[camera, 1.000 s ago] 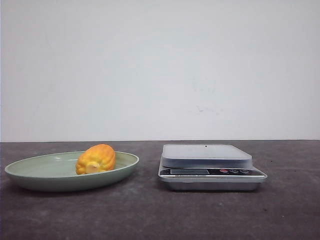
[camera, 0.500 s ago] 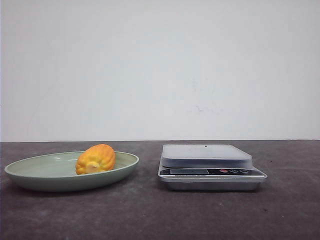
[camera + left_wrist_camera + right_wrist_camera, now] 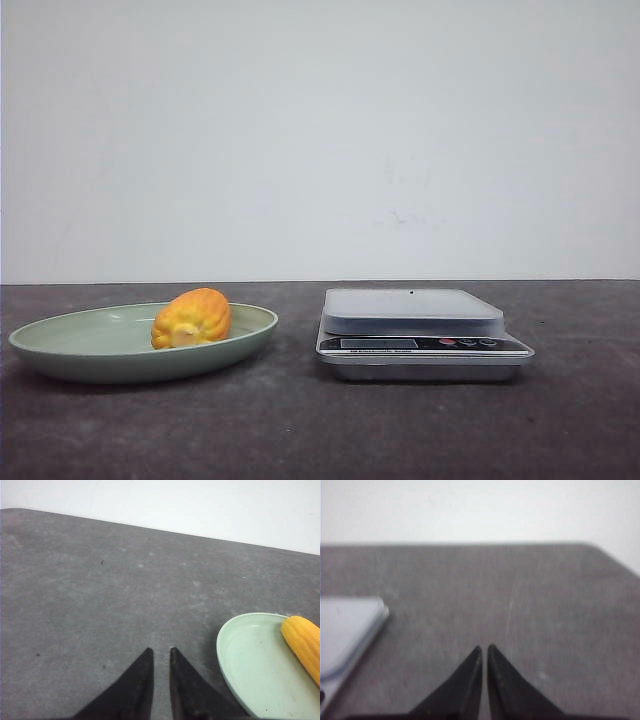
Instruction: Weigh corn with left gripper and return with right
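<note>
The corn (image 3: 192, 317), a stubby orange-yellow cob piece, lies on a pale green plate (image 3: 80, 338) at the left of the table. In the left wrist view the corn (image 3: 304, 642) sits on the plate (image 3: 250, 655), off to one side of my left gripper (image 3: 160, 650). That gripper is empty over bare table, its black fingers nearly together with a thin gap. My right gripper (image 3: 484, 646) is shut and empty over bare table beside the scale (image 3: 345, 625). Neither gripper shows in the front view.
A silver kitchen scale (image 3: 415, 312) with a flat grey platform stands right of the plate. The tabletop is dark grey, with a white wall behind it.
</note>
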`<state>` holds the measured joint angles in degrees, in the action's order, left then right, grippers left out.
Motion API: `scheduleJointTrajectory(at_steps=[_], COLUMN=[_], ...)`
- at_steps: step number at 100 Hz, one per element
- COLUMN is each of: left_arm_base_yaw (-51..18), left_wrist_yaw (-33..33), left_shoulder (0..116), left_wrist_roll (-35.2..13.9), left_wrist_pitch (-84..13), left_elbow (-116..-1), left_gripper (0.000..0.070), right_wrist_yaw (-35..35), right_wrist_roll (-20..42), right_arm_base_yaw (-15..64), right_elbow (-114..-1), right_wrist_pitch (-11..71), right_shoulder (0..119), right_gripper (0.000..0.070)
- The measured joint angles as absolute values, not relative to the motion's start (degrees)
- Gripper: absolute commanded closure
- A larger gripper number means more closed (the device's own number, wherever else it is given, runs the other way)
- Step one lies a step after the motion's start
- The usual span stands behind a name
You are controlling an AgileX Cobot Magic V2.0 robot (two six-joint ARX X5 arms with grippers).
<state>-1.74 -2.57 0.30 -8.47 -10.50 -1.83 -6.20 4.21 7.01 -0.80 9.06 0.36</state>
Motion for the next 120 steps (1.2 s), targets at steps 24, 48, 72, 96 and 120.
scheduleJointTrajectory(at_steps=[24,48,72,96,120], left_arm_base_yaw=[-1.74,-1.74,-1.74,-1.74,-1.74], left_wrist_yaw=[-2.57,-2.57,-2.57,-2.57,-2.57], left_shoulder=[0.30,0.30,0.30,0.30,0.30], left_wrist_roll=[-8.47,-8.47,-8.47,-8.47,-8.47], left_wrist_pitch=[-10.50,-10.48,-10.50,-10.50,-10.50], left_elbow=[-1.83,-1.83,-1.83,-1.83,-1.83], left_gripper=[0.0678,0.0678,0.0678,0.0678,0.0678], right_wrist_yaw=[-4.45,-4.27,-4.27,-4.27,-4.27], right_wrist_roll=[4.78,4.95,4.95,4.95,4.95], right_arm_base_yaw=[6.61,6.61,6.61,6.61,6.61], right_elbow=[-0.82,-0.82,-0.82,-0.82,-0.82], right_wrist_pitch=[9.39,9.26,9.26,9.26,9.26], right_shoulder=[0.32,0.32,0.32,0.32,0.32], right_gripper=[0.0688,0.0688,0.0688,0.0688,0.0688])
